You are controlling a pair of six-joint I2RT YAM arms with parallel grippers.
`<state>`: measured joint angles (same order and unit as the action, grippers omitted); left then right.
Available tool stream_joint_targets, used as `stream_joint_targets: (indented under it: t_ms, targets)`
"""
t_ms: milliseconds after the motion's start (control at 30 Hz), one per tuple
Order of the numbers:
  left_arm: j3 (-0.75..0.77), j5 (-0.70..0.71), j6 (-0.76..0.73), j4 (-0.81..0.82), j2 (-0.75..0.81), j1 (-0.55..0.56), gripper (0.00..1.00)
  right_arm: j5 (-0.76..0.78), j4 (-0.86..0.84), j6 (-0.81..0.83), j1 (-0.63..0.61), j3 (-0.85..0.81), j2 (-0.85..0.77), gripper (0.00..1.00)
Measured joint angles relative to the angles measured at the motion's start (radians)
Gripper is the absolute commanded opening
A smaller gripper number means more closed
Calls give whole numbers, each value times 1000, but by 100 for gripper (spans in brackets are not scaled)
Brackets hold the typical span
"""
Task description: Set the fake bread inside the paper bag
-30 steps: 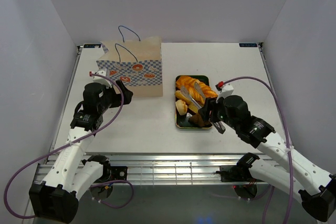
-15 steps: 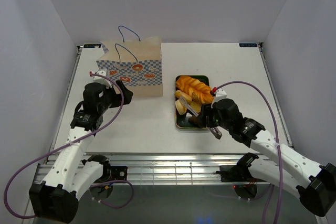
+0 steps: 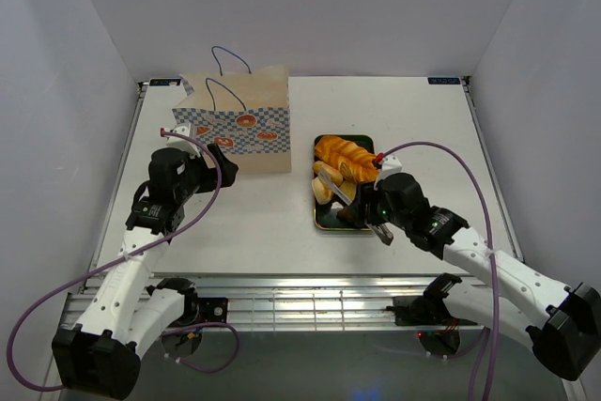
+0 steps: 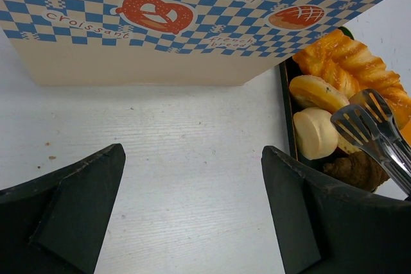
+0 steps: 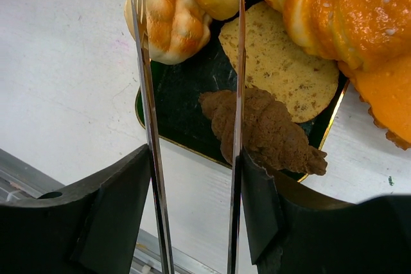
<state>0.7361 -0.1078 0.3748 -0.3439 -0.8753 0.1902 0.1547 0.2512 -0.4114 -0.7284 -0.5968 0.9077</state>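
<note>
The fake bread (image 3: 346, 157) lies heaped in a dark green tray (image 3: 324, 221) at mid-table. The paper bag (image 3: 246, 124) stands upright to the tray's left. My right gripper (image 3: 368, 202) holds metal tongs (image 3: 340, 187), whose spread blades reach over the tray. In the right wrist view the tongs (image 5: 148, 94) sit between my right gripper's (image 5: 192, 210) fingers, one blade across a brown croissant (image 5: 270, 129); a golden roll (image 5: 170, 20) and an orange baguette (image 5: 340, 11) lie beyond. My left gripper (image 4: 192, 216) is open and empty over bare table, in front of the bag (image 4: 192, 24).
The table's near edge with its metal rail (image 3: 300, 288) lies just below the tray. White walls close in the left, right and back sides. The left wrist view shows the tray's left side with a pale roll (image 4: 314, 133) and the tongs' tips (image 4: 369, 126).
My right arm has come down closer to the tray, carrying the tongs lower over the bread. The left arm and the bag have not moved.
</note>
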Motion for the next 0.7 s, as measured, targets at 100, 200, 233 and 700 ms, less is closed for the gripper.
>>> stream_joint_targets:
  t_ms: [100, 200, 233, 700]
  targets:
    - [0, 0, 0, 0, 0, 0, 98, 0, 1, 0, 0, -18, 0, 61]
    - [0, 0, 0, 0, 1, 0, 98, 0, 2, 0, 0, -39, -5, 61]
    - [0, 0, 0, 0, 1, 0, 98, 0, 2, 0, 0, -46, -8, 61]
    - [0, 2, 0, 0, 3, 0, 98, 24, -17, 34, 0, -84, 50, 61]
